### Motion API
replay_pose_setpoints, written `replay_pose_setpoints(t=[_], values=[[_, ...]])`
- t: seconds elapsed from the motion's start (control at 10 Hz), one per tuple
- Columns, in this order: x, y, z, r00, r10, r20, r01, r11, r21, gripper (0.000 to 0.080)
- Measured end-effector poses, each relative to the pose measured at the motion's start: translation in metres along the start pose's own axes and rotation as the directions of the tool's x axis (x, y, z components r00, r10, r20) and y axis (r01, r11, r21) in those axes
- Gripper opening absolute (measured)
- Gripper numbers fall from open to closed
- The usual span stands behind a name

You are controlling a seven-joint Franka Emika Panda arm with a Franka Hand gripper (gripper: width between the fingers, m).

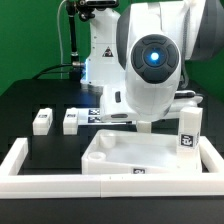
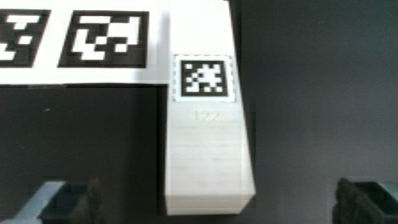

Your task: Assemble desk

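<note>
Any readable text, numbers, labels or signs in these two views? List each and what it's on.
No words or brands can be read.
Black-and-white square tags, patterns only, no characters: on the leg in the wrist view, the marker board, the upright leg and the desk top front rim.
Faint raised mark below the wrist-view tag: reads 122.

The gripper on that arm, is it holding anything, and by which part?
Nothing is held. The gripper is open, its fingers standing clear on either side of a white desk leg lying below it.
</note>
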State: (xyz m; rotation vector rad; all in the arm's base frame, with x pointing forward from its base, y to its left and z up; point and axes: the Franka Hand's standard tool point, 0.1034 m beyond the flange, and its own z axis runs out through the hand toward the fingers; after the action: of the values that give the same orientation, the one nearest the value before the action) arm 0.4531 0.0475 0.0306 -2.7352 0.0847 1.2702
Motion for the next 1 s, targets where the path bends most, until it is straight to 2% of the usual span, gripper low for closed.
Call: replay_pose_setpoints(t=[0.3,0.5,0.6,0.9,1.0], values=[[0.000,0.001,0.003,1.000,0.003,0.006,-0.003,1.000,0.000,0.0649],[0.001,0.003,0.017,0.998,0.019,0.063,-0.018,1.000,-0.002,0.0649],[0.004,0.003,0.019,0.997,0.021,0.073,-0.021,1.000,-0.004,0.0649],[0.004,0.004,0.017,0.998,0.021,0.065,-0.021,1.000,-0.003,0.0649],[0.004,0.004,0.017,0.998,0.022,0.065,-0.021,1.000,-0.003,0.0518]])
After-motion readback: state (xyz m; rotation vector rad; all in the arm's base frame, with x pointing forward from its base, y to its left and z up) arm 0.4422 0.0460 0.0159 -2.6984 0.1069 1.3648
